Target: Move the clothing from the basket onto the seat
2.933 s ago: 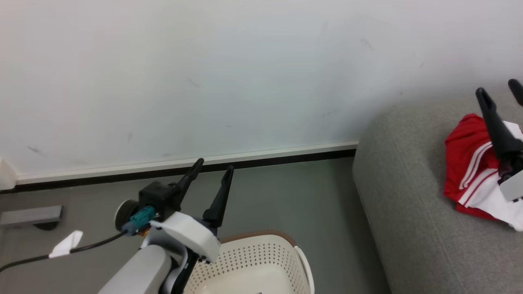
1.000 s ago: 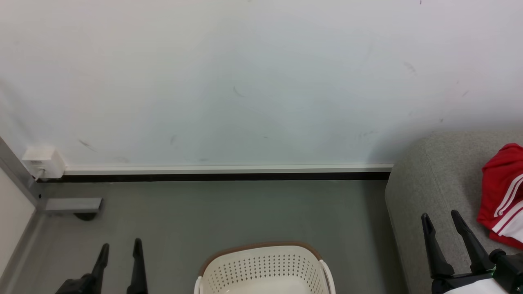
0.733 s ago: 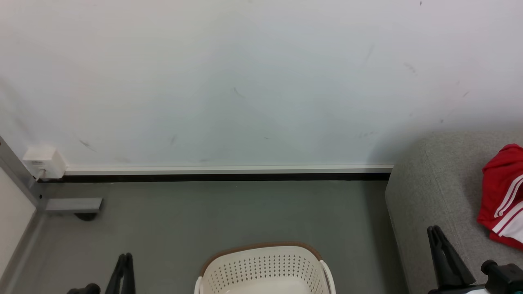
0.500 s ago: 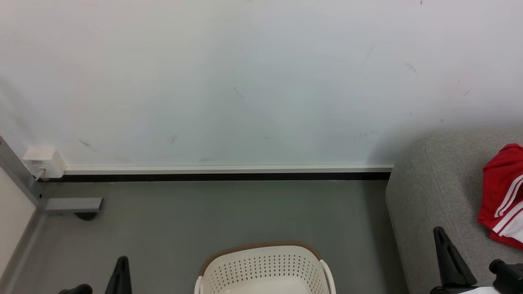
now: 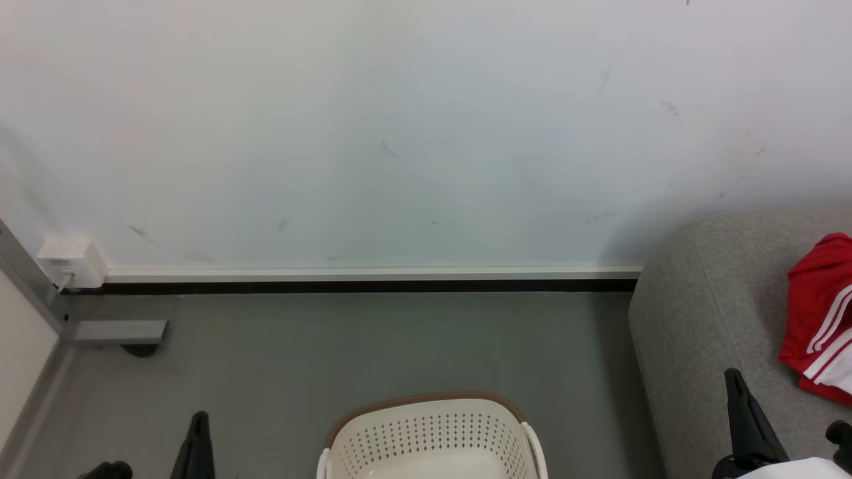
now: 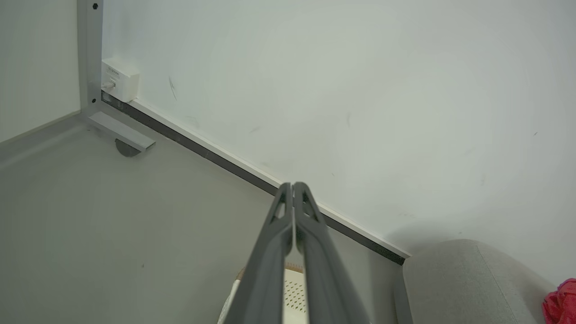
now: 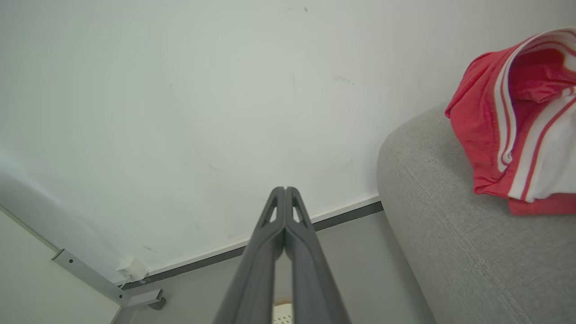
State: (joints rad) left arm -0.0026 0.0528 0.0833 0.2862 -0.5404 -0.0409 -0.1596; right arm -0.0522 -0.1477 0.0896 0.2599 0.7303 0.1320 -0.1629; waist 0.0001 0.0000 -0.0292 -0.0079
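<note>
Red clothing (image 5: 817, 318) with white stripes lies on the grey seat (image 5: 705, 313) at the right edge of the head view; the right wrist view shows the clothing (image 7: 517, 121) bunched on the seat (image 7: 450, 234). The cream basket (image 5: 432, 436) with its brown rim stands on the floor at bottom centre, and the part of its inside that shows holds nothing. My left gripper (image 5: 198, 442) is shut and empty at lower left, its tips (image 6: 293, 185) pressed together. My right gripper (image 5: 740, 409) is shut and empty over the seat's front corner, tips (image 7: 285, 189) touching.
A white wall with a dark baseboard (image 5: 346, 287) runs behind the grey floor (image 5: 333, 346). A white wall box (image 5: 70, 261) and a grey metal frame foot (image 5: 116, 330) sit in the left corner. The seat's rounded arm stands close beside the basket's right handle (image 5: 532, 449).
Both grippers have closed from open and sunk lower in the head view. The clothing, basket and seat have stayed where they were.
</note>
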